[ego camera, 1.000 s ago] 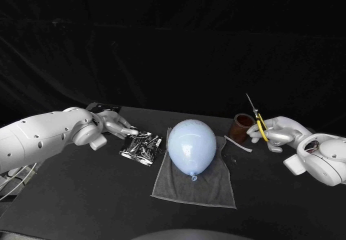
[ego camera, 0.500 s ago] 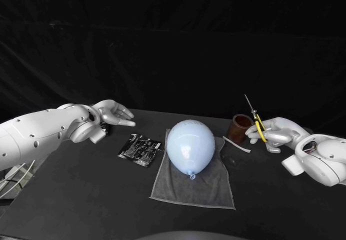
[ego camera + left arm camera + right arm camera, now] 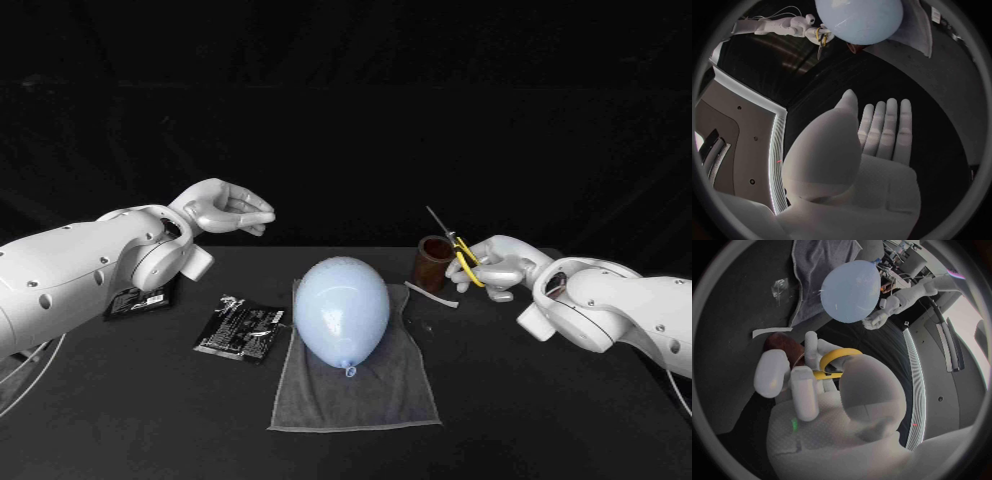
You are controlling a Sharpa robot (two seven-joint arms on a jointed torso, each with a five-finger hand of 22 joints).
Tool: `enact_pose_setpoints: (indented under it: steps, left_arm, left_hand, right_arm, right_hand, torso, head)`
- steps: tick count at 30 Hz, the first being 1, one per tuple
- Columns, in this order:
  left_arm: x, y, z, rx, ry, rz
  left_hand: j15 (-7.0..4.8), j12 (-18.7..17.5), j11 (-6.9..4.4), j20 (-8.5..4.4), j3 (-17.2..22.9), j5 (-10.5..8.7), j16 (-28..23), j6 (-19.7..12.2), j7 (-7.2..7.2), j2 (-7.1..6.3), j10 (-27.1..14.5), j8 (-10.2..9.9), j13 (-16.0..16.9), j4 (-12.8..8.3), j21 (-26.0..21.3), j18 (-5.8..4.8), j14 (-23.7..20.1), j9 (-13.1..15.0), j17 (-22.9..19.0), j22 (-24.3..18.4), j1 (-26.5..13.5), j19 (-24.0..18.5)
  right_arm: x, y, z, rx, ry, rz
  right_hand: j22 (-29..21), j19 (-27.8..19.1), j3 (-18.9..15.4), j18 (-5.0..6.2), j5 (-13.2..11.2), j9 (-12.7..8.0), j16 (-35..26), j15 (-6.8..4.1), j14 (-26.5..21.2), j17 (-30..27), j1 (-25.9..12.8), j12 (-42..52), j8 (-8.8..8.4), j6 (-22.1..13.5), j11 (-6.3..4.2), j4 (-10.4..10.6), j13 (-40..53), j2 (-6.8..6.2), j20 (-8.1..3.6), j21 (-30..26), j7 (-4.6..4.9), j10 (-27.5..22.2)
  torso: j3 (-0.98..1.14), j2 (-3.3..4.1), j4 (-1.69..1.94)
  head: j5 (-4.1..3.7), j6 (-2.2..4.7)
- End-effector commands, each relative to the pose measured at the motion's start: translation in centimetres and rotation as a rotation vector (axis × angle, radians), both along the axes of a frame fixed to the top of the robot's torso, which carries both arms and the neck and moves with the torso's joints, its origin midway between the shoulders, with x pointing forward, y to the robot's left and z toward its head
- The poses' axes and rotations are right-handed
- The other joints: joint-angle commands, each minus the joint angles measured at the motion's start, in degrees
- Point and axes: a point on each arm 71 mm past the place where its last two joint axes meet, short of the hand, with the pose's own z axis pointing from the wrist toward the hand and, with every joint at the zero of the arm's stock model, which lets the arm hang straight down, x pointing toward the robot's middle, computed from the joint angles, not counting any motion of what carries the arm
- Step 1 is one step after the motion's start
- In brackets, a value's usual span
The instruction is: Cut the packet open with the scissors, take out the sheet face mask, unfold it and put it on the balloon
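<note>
Smooth glossy balloon point(image 3: 342, 300), matt grey cloth point(image 3: 361, 392), shiny crinkled foil packet point(image 3: 238, 327), metal-bladed scissors point(image 3: 456, 247) with yellow plastic handles

The left arm point(image 3: 87, 275) reaches in from the left, its hand point(image 3: 224, 212) raised off the table to the left of the balloon, holding nothing, fingers stretched out side by side with the thumb apart. The right arm point(image 3: 620, 310) bends in from the right; its hand point(image 3: 495, 266) grips scissors point(image 3: 456, 250), fingers curled through the handles, blades pointing up.
</note>
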Motion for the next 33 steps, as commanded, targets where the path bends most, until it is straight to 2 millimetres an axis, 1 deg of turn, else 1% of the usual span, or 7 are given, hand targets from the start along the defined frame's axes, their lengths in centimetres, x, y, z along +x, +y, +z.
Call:
enact_pose_setpoints:
  steps: [1,9,17,25,29,30,33]
  left_arm:
    - [0.6,-1.7,0.9,-0.074,0.024,-0.064]
    - [3.1,-6.9,2.9,-0.080,0.040,-0.158]
    - [5.1,-10.4,5.9,-0.067,-0.006,-0.205]
    - [5.8,-13.9,7.9,0.006,-0.038,-0.283]
    - [5.7,-16.0,8.1,0.064,-0.066,-0.323]
    - [5.7,-16.5,8.2,0.084,-0.083,-0.330]
    - [5.6,-17.8,8.5,0.132,-0.126,-0.345]
  left_hand:
    - [-0.57,-0.26,-0.25,-0.36,-0.72,-0.20,0.46,0.60,1.05,0.36,1.37,-0.53,0.03,-0.08,0.74,0.73,1.87,-0.40,0.26,0.20,-1.88,1.35]
    - [-1.62,-1.39,-1.17,-0.76,-2.01,-0.21,0.19,1.58,0.28,2.08,5.04,-1.71,0.03,-0.01,0.75,0.53,5.22,-1.25,0.55,-0.24,-5.41,1.84]
    - [-0.83,-3.42,-0.82,0.19,-3.12,-0.22,-3.05,1.15,0.47,2.43,5.27,-2.90,-0.08,0.01,-0.98,0.45,2.90,-1.90,-0.30,-1.38,-6.87,-0.39]
    - [0.45,-5.69,0.00,0.71,-5.24,-0.22,-7.00,0.60,1.07,2.15,4.57,-3.91,-0.05,0.10,-3.01,-0.13,-0.59,-2.40,-1.63,-2.73,-9.42,-3.05]
    - [1.65,-7.55,0.89,0.82,-6.56,-0.25,-10.07,-0.27,1.77,1.88,2.99,-4.72,-0.11,0.17,-5.24,-1.88,-3.90,-2.75,-2.93,-3.90,-11.41,-6.32]
    - [2.51,-8.61,1.74,0.81,-6.87,-0.06,-11.65,-1.48,2.38,0.60,0.36,-5.48,-0.19,0.27,-6.17,-2.78,-5.99,-3.07,-3.66,-4.12,-11.87,-7.75]
    - [3.69,-8.96,2.67,0.92,-6.84,-0.18,-14.28,-2.62,1.88,-0.95,-2.26,-6.11,-0.19,0.35,-9.62,-5.30,-10.37,-3.33,-5.32,-4.89,-12.83,-18.84]
  right_arm:
    - [0.2,0.4,0.5,-0.259,-0.022,0.097]
    - [2.7,0.8,3.3,-0.468,0.005,-0.005]
    - [5.2,2.9,5.6,-0.573,-0.015,-0.018]
    - [6.6,5.2,7.6,-0.669,-0.087,0.005]
    - [7.2,6.2,8.6,-0.707,-0.116,0.022]
    - [7.4,6.6,8.8,-0.724,-0.128,0.031]
    - [7.8,7.9,9.5,-0.780,-0.168,0.059]
  right_hand:
    - [0.31,0.50,0.56,0.99,0.27,0.21,0.29,-0.52,4.16,5.32,0.66,-0.24,0.36,0.64,-3.40,-0.14,0.09,-0.13,0.05,0.45,-0.02,5.35]
    - [1.61,1.75,1.18,0.59,0.29,0.76,0.36,-0.82,4.18,5.44,0.95,-0.30,0.51,1.48,-3.79,0.94,0.40,-1.24,-0.13,1.92,-0.45,6.39]
    - [1.80,1.92,1.32,0.53,0.29,0.81,0.37,-0.85,4.18,5.45,1.04,-0.36,0.49,1.52,-3.81,1.02,0.42,-1.34,-0.16,2.14,-0.46,6.47]
    - [2.24,2.27,1.46,0.38,0.29,0.90,0.47,-0.87,4.25,5.82,1.10,-0.45,0.47,1.65,-3.84,1.25,0.47,-1.64,-0.17,2.65,-0.49,6.63]
    - [2.35,2.35,1.49,0.34,0.29,0.92,0.48,-0.88,4.26,5.86,1.12,-0.46,0.46,1.68,-3.85,1.29,0.48,-1.70,-0.18,2.76,-0.50,6.68]
    - [2.40,2.39,1.51,0.32,0.29,0.92,0.49,-0.88,4.27,5.88,1.13,-0.47,0.46,1.68,-3.85,1.31,0.48,-1.72,-0.18,2.83,-0.51,6.69]
    - [2.49,2.46,1.53,0.30,0.29,0.93,0.50,-0.88,4.28,5.95,1.14,-0.48,0.46,1.69,-3.86,1.32,0.48,-1.73,-0.18,2.93,-0.51,6.70]
  torso:
    - [0.13,-0.23,-0.34]
    - [0.49,-0.50,-0.81]
    - [0.64,-0.44,-1.04]
    - [1.04,-0.53,-1.12]
    - [1.08,-0.52,-1.40]
    - [1.06,-0.51,-1.42]
    - [1.17,-0.53,-1.49]
  head:
    - [-1.70,0.90]
    - [-3.49,3.07]
    - [-4.24,4.35]
    - [-4.92,5.57]
    - [-4.98,5.92]
    - [-4.96,5.99]
    - [-4.77,6.12]
